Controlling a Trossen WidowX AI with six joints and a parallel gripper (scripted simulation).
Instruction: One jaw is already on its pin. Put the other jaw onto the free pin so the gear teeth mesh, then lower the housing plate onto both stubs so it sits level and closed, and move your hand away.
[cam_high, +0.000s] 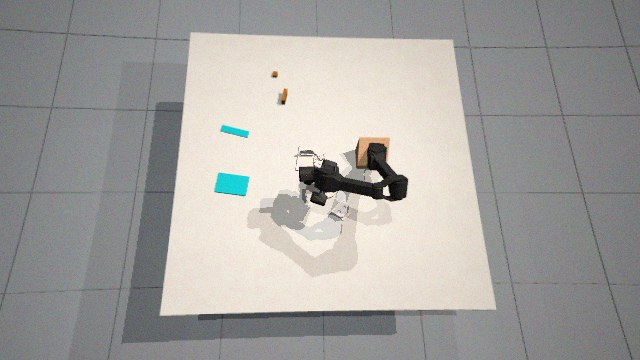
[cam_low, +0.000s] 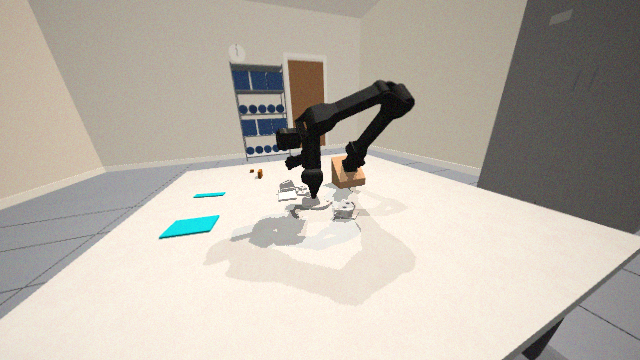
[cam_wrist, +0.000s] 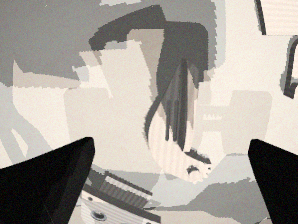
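Observation:
My gripper (cam_high: 319, 184) (cam_low: 301, 180) (cam_wrist: 174, 147) points down, open and empty, above a loose jaw (cam_low: 311, 202) (cam_wrist: 167, 150). That jaw lies between the fingertips in the wrist view, its toothed end towards the bottom; in the top view the arm mostly hides it. The white base (cam_high: 305, 162) (cam_low: 287, 196) (cam_wrist: 280, 17) lies behind it, with the other jaw (cam_high: 307, 151) (cam_low: 286, 184) on it. A small white block-like part (cam_high: 340, 211) (cam_low: 344, 210) (cam_wrist: 112, 207), apparently the housing plate, lies on the near right side. The free pin is too small to tell.
A cyan plate (cam_high: 232, 184) (cam_low: 191, 227) and a cyan strip (cam_high: 235, 131) (cam_low: 210, 195) lie at the left. Two small orange blocks (cam_high: 284, 96) (cam_high: 275, 74) lie at the back left. The arm stands on a wooden block (cam_high: 365, 155) (cam_low: 345, 179) at the right.

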